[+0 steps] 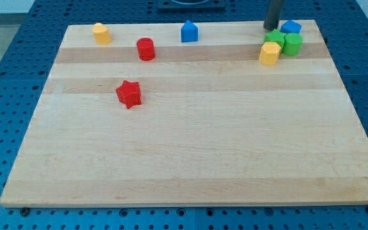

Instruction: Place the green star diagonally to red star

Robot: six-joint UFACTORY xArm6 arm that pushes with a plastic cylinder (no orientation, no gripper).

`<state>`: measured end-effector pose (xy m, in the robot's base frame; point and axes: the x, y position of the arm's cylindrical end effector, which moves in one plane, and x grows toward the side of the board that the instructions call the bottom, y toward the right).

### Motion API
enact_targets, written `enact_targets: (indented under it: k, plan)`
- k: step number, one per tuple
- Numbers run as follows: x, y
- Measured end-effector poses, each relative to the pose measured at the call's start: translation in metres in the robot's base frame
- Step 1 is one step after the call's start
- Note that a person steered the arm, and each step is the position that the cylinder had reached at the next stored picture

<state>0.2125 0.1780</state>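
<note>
The red star [128,93] sits left of the board's middle, while the green star [274,38] is packed among blocks by the top right corner, so my tip [271,28], holding nothing, should be pushed gently behind it.

A lab-style robot test bench, probably: a pale wooden board [190,140] rests on a blue perforated mounting surface [18,76], stretching below and left of the dark rod's tip [270,28].
</note>
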Motion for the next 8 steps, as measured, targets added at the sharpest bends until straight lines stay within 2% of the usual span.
enact_targets:
  k: [1,6,7,8]
  plan:
    - [0.005,-0.011]
    - [0.091,-0.027]
    - [0.114,-0.053]
    - [0.158,-0.065]
